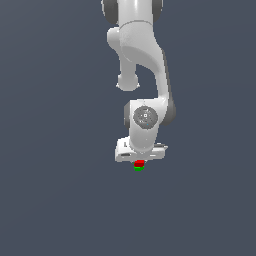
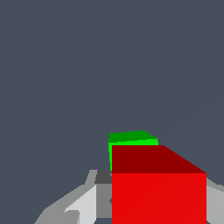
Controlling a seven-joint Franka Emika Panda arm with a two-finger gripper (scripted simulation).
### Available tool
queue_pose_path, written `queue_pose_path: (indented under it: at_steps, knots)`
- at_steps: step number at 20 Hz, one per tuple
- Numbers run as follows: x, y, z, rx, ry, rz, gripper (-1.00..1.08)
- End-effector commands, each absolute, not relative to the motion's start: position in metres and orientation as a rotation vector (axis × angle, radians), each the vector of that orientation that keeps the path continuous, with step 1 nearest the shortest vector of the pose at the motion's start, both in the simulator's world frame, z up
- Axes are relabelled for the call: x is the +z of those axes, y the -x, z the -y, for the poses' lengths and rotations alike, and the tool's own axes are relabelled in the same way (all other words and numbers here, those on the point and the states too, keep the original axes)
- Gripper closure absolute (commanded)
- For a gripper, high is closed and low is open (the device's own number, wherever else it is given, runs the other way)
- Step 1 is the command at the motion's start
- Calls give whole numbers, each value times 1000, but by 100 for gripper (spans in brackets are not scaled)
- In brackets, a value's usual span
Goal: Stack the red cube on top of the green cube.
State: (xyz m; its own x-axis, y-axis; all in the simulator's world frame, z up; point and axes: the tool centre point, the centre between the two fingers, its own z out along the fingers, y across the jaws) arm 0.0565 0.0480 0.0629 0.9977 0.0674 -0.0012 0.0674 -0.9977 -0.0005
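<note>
Red cube: I see the tiny, plain bright red cube (image 1: 139,163) directly above the tiny, plain bright green cube (image 1: 139,168), the two apparently touching in the exterior view.
Gripper: I have the white two-fingered gripper (image 2: 157,199) pinching the red cube; in the wrist view pale grey fingers (image 2: 83,205) flank the red block on both sides.
Why held so: I judge the red cube is gripped from above so that it can be lowered squarely onto the green cube.
Alignment: in the wrist view the green cube (image 2: 131,138) shows past the red cube (image 2: 158,192), offset a little to one side, so I cannot tell whether the faces are flush.
Edges: both cubes are small, so the ledge for resting the red cube on the green cube is narrow; a sideways nudge could tip it off.
Open room: around the green cube I see only plain dark grey floor (image 1: 60,200), nothing close by.
Next, as I judge it: spread the fingers gently, then lift straight up.
</note>
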Motion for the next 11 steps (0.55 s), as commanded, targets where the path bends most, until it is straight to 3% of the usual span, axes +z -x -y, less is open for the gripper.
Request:
queue_pose_path:
  at_steps: [1, 2, 11]
  knots:
    - [62, -58, -49, -1, 3140, 105, 108]
    - [62, -58, -49, -1, 3140, 105, -92]
    - [62, -58, -49, -1, 3140, 105, -92]
